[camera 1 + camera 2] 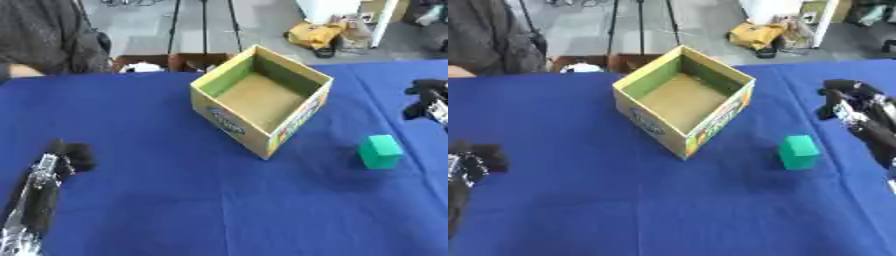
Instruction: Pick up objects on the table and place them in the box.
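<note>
A bench (175, 210) covered in blue cloth filled most of both views. Near its middle, toward the far side, stood an open cardboard box (261, 101), turned corner-on to the camera, its brown floor bare; printed colours ran along its two near outer walls. The left arm came in along the lower left edge, and the left hand (68, 155) lay low over the cloth well to the left of the box, holding nothing. Its fingers appeared bunched into a dark lump, but whether they were curled or straight could not be told. The right hand (852, 106) showed at the right edge, level in both views with the right corner of the box and well apart from it, above the cloth. Its fingers looked bent downward, yet their state could not be told for sure, and nothing was seen in them. A small green block (380, 151) sat on the cloth to the right of the box's near corner, apart from the box, nearer the camera than the right hand and touching neither hand.
</note>
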Robot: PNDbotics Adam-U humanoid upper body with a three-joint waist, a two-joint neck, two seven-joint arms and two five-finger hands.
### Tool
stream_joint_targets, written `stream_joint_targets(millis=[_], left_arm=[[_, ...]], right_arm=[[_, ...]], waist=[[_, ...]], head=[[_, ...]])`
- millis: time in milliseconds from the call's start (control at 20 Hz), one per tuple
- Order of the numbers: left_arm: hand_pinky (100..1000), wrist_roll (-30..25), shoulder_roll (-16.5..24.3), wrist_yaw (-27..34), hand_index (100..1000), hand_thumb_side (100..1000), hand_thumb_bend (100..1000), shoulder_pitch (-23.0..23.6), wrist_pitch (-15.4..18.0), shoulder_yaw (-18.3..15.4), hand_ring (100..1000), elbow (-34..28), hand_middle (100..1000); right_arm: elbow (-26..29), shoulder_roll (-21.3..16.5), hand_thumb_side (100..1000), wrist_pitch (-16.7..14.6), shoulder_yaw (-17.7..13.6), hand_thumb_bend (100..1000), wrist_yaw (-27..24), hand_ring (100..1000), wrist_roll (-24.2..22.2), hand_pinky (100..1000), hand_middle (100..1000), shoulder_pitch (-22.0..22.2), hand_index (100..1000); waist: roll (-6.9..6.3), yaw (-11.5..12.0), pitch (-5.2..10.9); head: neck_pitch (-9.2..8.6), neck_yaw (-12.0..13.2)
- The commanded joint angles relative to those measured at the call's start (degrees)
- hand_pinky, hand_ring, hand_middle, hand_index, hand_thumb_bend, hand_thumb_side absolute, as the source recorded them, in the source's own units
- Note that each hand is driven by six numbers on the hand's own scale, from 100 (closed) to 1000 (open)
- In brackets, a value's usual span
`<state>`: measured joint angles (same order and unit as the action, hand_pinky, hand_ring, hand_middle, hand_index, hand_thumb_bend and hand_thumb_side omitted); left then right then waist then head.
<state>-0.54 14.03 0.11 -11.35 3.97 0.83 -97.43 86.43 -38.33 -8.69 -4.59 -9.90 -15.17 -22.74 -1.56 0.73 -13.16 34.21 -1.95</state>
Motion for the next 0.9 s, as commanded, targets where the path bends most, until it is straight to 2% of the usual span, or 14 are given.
stream_joint_targets(millis=[50,100,150,250,450,600,750,900], left_arm=[[677,-0.3,0.8,-0.2,711,1000,380,-0.4,0.0,0.1,620,-0.5,568],[677,-0.3,0.8,-0.2,711,1000,380,-0.4,0.0,0.1,620,-0.5,568],[677,-0.3,0.9,-0.2,711,1000,380,-0.4,0.0,0.1,620,-0.5,568],[677,-0.4,1.0,-0.2,711,1000,379,-0.4,0.1,0.2,620,-0.5,568],[677,-0.5,1.1,-0.2,711,1000,378,-0.3,0.1,0.3,620,-0.5,568],[677,-0.6,1.1,-0.2,711,1000,378,-0.3,0.1,0.4,620,-0.5,568],[677,-0.6,1.2,-0.2,711,1000,379,-0.4,0.1,0.4,620,-0.5,568],[677,-0.7,1.2,-0.2,711,1000,378,-0.3,0.1,0.4,620,-0.4,568]], right_arm=[[-1.3,-6.4,391,-1.8,0.7,313,5.5,686,-5.4,690,782,-2.5,856],[-2.1,-7.5,381,-2.5,1.1,333,7.4,694,-7.2,694,785,-3.3,858],[-3.0,-8.6,371,-3.4,1.6,397,9.6,720,-9.0,709,797,-4.2,865],[-4.8,-10.4,342,-5.1,2.5,432,13.6,751,-12.2,729,814,-5.8,870],[-8.9,-12.5,349,-7.9,4.1,470,20.4,772,-17.3,738,825,-8.6,876],[-11.3,-13.0,340,-9.5,5.0,503,23.7,790,-19.2,750,839,-10.1,884],[-13.5,-13.1,293,-10.7,5.7,543,26.8,811,-20.5,761,852,-11.1,888],[-15.3,-13.0,266,-11.5,6.2,543,29.4,822,-21.5,765,857,-11.9,890]], waist=[[0.28,0.0,1.06],[0.32,0.1,1.11],[0.35,0.1,1.17],[0.39,0.3,1.28],[0.46,0.6,1.43],[0.49,0.7,1.46],[0.57,0.8,1.47],[0.64,0.9,1.43]], head=[[0.01,-0.2],[0.04,-0.2],[0.09,-0.2],[0.18,-0.3],[0.24,-0.6],[0.31,-0.7],[0.29,-0.9],[0.29,-1.0]])
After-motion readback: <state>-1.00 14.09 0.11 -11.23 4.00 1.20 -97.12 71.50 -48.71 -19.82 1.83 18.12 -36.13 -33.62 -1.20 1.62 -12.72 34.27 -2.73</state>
